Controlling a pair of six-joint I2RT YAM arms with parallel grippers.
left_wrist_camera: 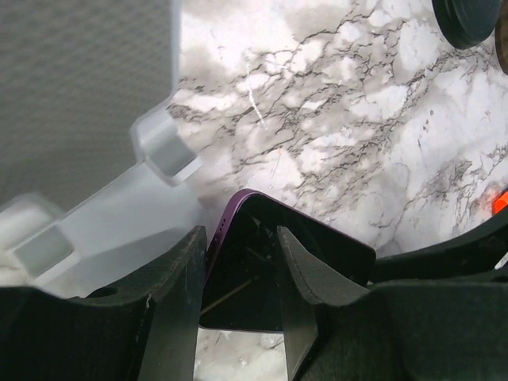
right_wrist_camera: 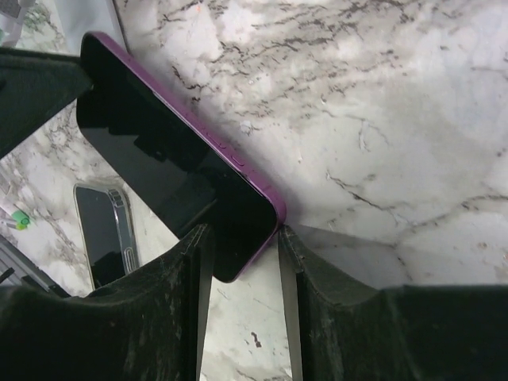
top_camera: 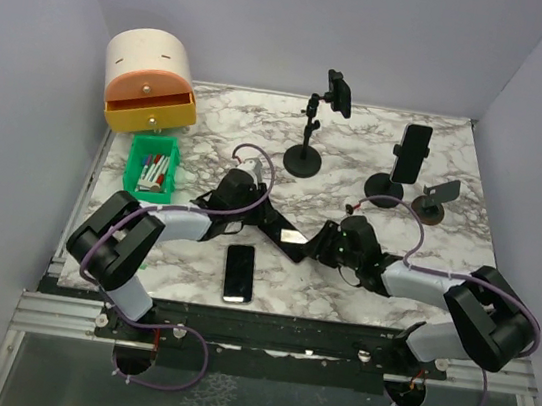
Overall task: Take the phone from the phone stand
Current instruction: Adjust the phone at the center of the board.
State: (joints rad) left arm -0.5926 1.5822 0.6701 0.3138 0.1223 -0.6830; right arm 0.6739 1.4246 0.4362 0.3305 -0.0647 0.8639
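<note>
Bare table (top_camera: 226, 131) opens between the marker bin (top_camera: 152, 166) and the tall stand (top_camera: 305, 157); shorter stands (top_camera: 386, 187) block back right, a flat phone (top_camera: 239, 272) the front.

Phones: three sure. Purple phone (right_wrist_camera: 175, 167), clear-cased phone (top_camera: 239, 272), black phone (top_camera: 413, 150). Dark slab (top_camera: 340, 93) in a clamp, maybe a fourth; can't tell.
Stands: three. Tall stand (top_camera: 306, 137), middle stand (top_camera: 385, 188), low stand (top_camera: 439, 197).
Green bin (top_camera: 136, 166): one; its markers (top_camera: 154, 172) too bunched to count.
Drawer box (top_camera: 150, 63): one.
Robot arms: two. Left arm (top_camera: 122, 240), right arm (top_camera: 482, 319).
</note>
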